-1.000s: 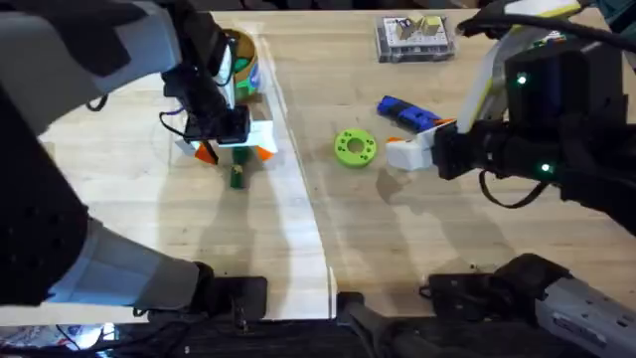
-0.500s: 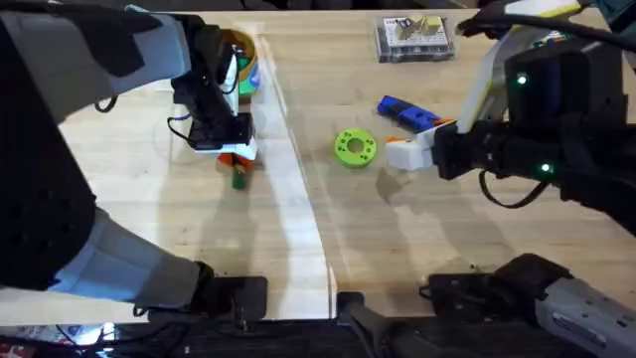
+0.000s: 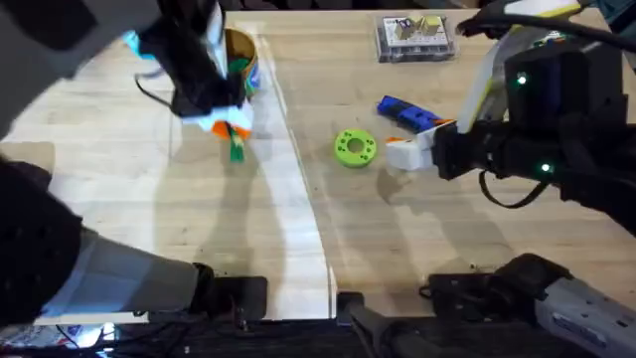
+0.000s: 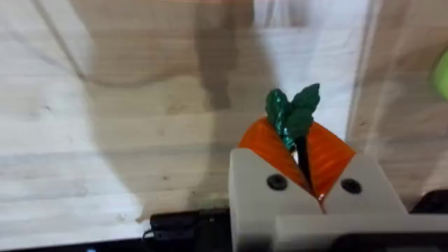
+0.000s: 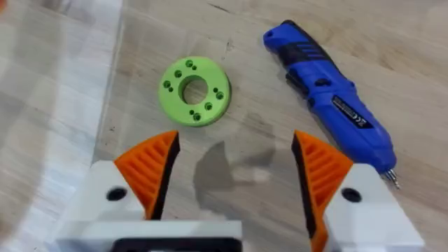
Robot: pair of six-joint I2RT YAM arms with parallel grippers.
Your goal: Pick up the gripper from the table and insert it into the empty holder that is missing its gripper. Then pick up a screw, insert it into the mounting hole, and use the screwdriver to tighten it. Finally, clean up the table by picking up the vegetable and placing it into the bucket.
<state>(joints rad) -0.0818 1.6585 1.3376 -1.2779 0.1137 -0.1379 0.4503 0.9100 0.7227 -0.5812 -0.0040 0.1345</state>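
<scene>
Left wrist view: left jaws point(image 4: 306, 168) pinch the green vegetable; right jaws point(image 5: 234, 171) gape.

Both grippers: white finger bodies with orange ribbed pads point(image 5: 318, 168) and one dark screw point(image 4: 277, 182) per finger. Arms: black and white housings, black cables point(image 3: 149, 91), green indicator lights point(image 3: 521, 81).

Pale wooden table point(image 3: 199, 239) with a clear strip point(image 3: 298, 199) down its middle.
</scene>
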